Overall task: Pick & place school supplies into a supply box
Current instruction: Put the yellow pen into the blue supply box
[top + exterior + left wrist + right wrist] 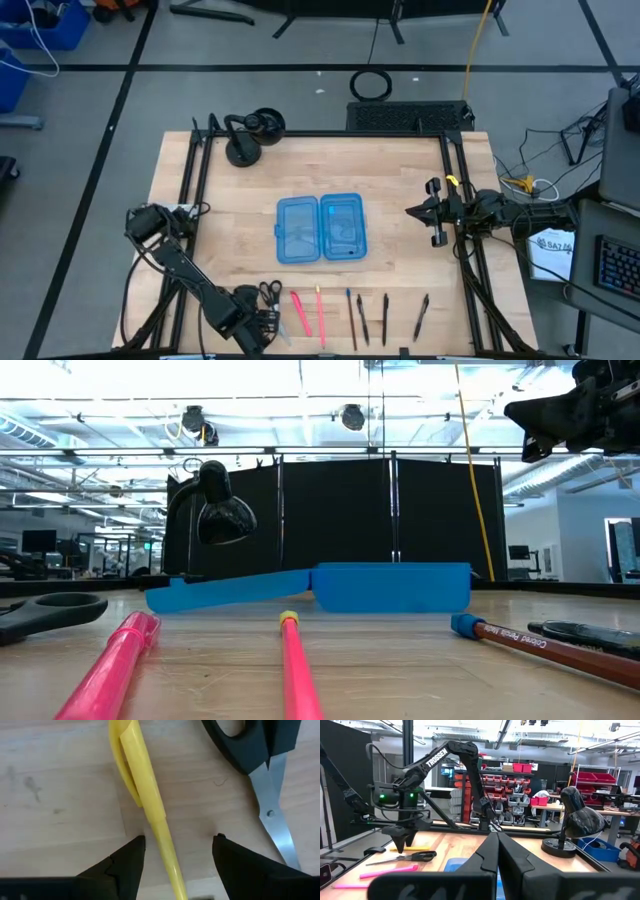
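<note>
Left wrist view | yellow pen | slim, capped | between open fingers

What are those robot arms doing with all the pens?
The left gripper is down at the near edge of the table, its fingers open on either side of a yellow pen, right beside the black-handled scissors. It looks ready to grab the pen. The blue supply box lies open in the middle of the table, with no supplies visible inside. The other pens and pink markers wait in a row. The right gripper waits shut at the right side.
</note>
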Controlling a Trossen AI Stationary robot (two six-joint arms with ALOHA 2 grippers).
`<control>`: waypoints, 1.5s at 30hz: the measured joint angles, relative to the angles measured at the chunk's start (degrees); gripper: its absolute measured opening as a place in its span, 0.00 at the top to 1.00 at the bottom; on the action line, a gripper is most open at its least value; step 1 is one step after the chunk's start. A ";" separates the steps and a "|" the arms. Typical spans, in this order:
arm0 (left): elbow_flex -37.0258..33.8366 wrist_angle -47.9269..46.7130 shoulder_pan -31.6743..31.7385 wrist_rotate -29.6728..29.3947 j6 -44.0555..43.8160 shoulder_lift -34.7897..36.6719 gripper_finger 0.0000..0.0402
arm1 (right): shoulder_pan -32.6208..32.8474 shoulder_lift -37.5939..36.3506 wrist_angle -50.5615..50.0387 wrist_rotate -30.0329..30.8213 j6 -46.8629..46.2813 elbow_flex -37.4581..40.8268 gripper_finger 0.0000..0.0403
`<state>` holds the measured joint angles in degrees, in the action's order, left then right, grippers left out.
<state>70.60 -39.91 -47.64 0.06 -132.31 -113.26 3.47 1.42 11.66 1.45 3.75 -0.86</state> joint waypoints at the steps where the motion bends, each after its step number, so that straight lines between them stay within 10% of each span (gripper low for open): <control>1: -0.41 0.25 0.00 0.17 -0.01 0.01 0.42 | 0.01 -0.01 -0.07 0.00 0.00 0.02 1.00; 19: -1.35 -2.48 -0.13 1.02 1.93 0.03 0.95 | 0.00 0.05 -3.03 0.00 0.11 0.02 1.00; 30: 3.74 -12.48 -0.76 -2.35 1.30 -0.74 0.92 | -0.01 0.06 -2.74 0.00 0.15 0.01 1.00; 45: 28.59 -38.64 6.94 -25.20 9.83 -0.41 0.96 | 0.01 0.06 -1.53 -0.37 -0.04 0.00 1.00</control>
<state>99.19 -78.55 -40.69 -25.14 -122.48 -113.67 3.49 1.48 10.13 1.08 3.70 -0.86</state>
